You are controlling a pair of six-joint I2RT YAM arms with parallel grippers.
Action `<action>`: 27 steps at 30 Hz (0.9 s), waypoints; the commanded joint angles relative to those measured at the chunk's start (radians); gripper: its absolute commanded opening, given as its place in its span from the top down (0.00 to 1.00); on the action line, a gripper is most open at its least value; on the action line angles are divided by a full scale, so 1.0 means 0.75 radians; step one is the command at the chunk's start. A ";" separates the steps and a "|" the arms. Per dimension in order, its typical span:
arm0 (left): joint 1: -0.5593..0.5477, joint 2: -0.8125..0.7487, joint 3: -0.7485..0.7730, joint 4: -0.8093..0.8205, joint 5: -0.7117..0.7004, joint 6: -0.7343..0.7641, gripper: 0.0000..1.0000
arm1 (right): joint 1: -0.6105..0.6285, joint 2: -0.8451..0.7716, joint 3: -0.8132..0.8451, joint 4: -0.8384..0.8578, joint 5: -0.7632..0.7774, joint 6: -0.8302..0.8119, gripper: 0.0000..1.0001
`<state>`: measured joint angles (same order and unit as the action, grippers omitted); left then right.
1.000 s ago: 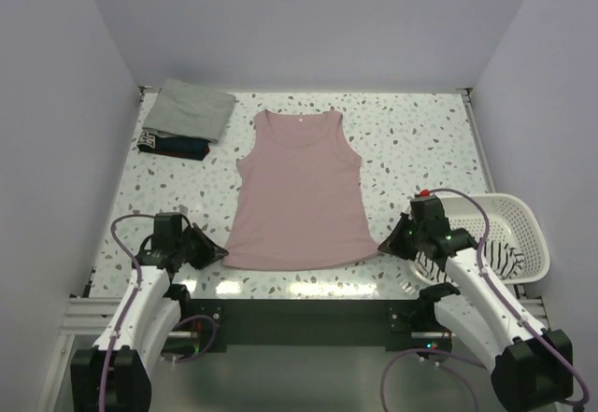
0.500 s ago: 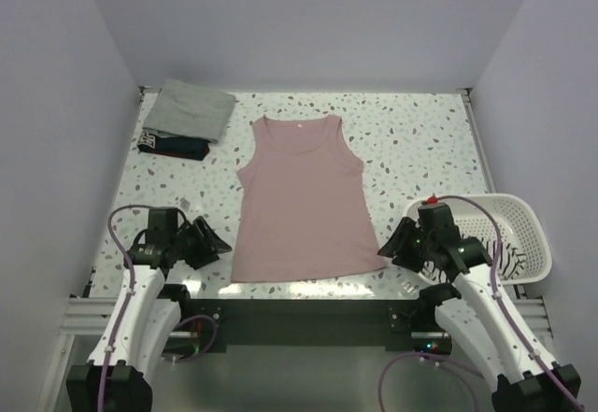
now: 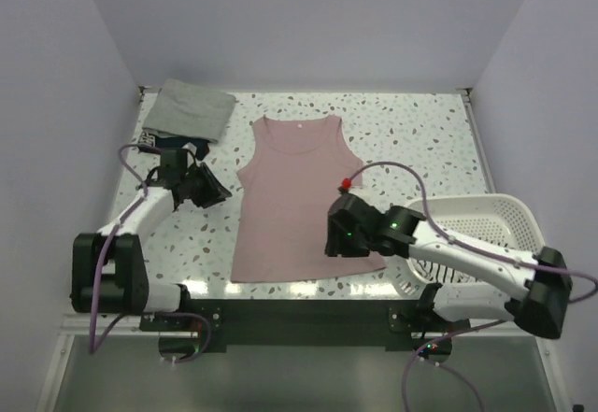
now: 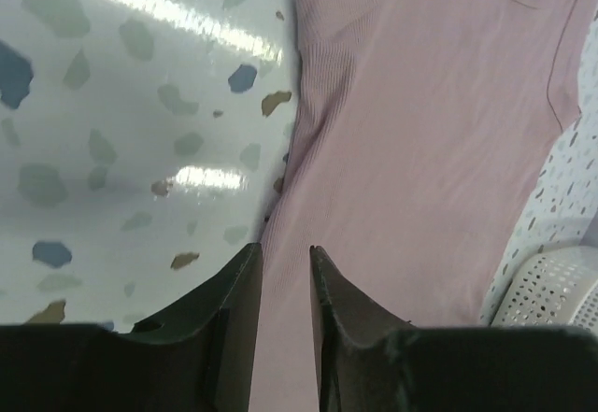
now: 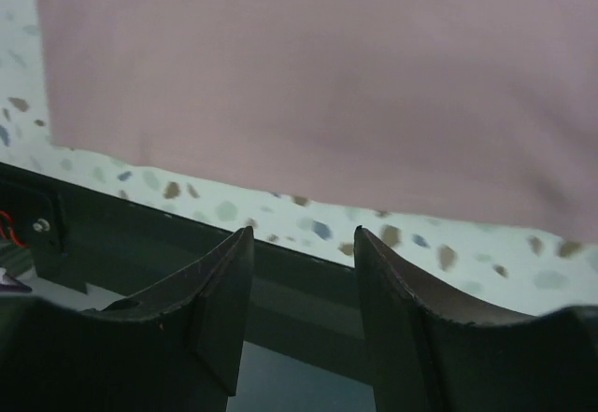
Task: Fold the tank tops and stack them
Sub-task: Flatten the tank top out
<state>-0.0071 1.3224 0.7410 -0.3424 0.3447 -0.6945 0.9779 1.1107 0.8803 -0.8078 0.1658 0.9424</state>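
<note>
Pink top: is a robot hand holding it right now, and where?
No, nothing is held. The left gripper is open at the left edge of the pink top, and the right gripper is open above its bottom hem.

Left arm [image 3: 140, 214]: extended forward, forearm angled to the right.
Left hand [image 3: 220, 194]: fingers [image 4: 238, 291] parted by a narrow gap, nothing between them.
Right arm [image 3: 467, 248]: reaching low across to the left.
Right hand [image 3: 330, 242]: fingers [image 5: 220, 291] set wider apart, nothing gripped.
</note>
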 commanded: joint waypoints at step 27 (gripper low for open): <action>-0.117 0.757 0.593 0.137 -0.233 0.157 0.77 | 0.619 1.401 1.217 0.181 0.409 -0.074 0.64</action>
<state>-0.0921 1.8839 1.1519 -0.2562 0.1890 -0.6014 1.4334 2.1365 1.7340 -0.6331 0.4149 0.8886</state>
